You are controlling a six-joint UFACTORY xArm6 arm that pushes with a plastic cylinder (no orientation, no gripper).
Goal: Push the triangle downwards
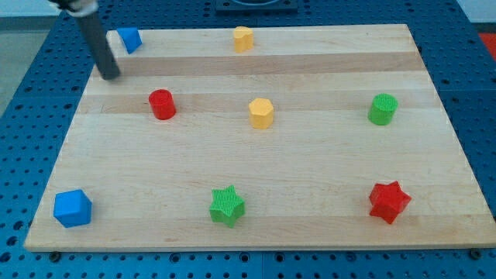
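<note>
A blue triangle block sits at the wooden board's top left corner. My tip is on the board just below and slightly left of it, a short gap apart, not touching. The dark rod rises from the tip toward the view's top left.
On the wooden board: a yellow heart-like block at top middle, a red cylinder, a yellow hexagon, a green cylinder, a blue cube, a green star, a red star.
</note>
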